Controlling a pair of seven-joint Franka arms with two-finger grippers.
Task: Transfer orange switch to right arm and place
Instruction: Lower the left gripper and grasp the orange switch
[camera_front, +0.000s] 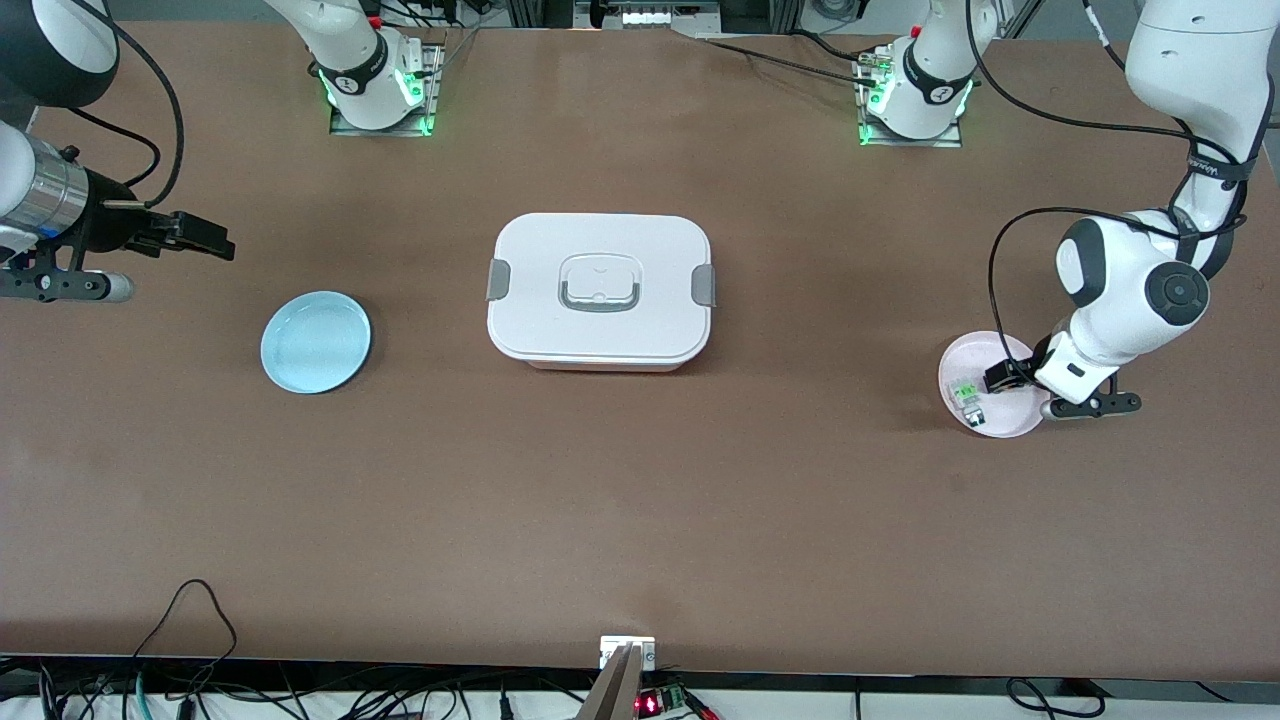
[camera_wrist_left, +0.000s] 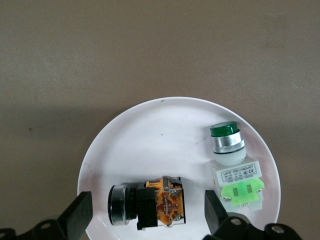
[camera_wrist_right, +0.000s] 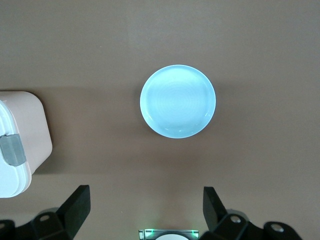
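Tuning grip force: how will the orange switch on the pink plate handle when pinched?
The orange switch looks like rigid moulded plastic, so probably stiff and light. It lies on its side, and its round black head may let it roll on the smooth pink plate. The left pincer is open astride it; the blocky body seems the safer hold.

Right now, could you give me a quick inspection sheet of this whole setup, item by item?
Surface: brown table, bare apart from the items below.
Job's things: orange switch lying on its side on the pink plate at the left arm's end; blue plate, nothing on it, at the right arm's end.
Clutter: green switch beside the orange one on the same plate; closed white lidded box mid-table.
Grippers: left claw open, low over the pink plate, fingers either side of the orange switch; right claw open, waiting in the air at its end of the table.
Cables: black leads along both arms and along the table's edges.
Surroundings: green lights at both arm bases.
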